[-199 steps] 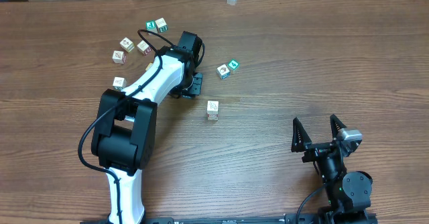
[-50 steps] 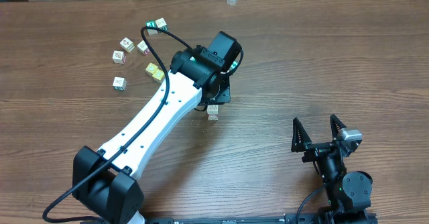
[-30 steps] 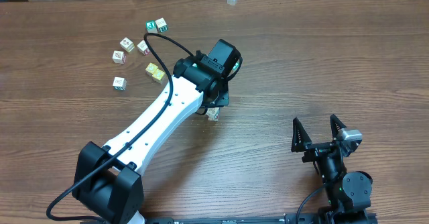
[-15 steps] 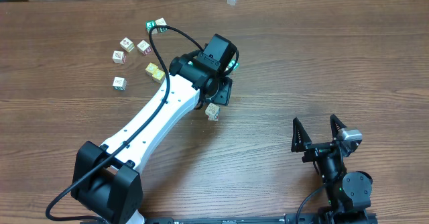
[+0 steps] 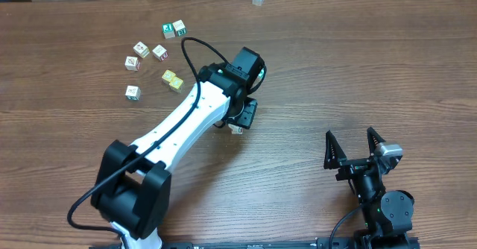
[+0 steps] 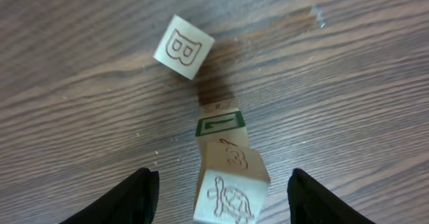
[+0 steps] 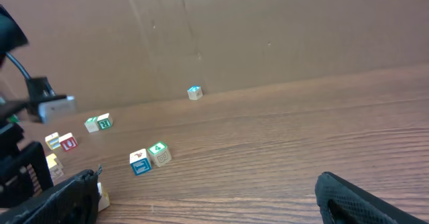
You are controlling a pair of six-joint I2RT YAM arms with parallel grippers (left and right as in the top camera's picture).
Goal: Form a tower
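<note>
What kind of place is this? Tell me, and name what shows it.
Probably a robotics lab bench: a bare wood-grain table, a cardboard backdrop, and loose alphabet cubes scattered around a white robot arm.

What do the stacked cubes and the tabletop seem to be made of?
Stacked cubes: likely pale unvarnished wood, matte, faint grain, with printed coloured letters and pictures. Tabletop: brown streaked grain with slight sheen; solid wood or wood-look laminate, cannot tell which.
</note>
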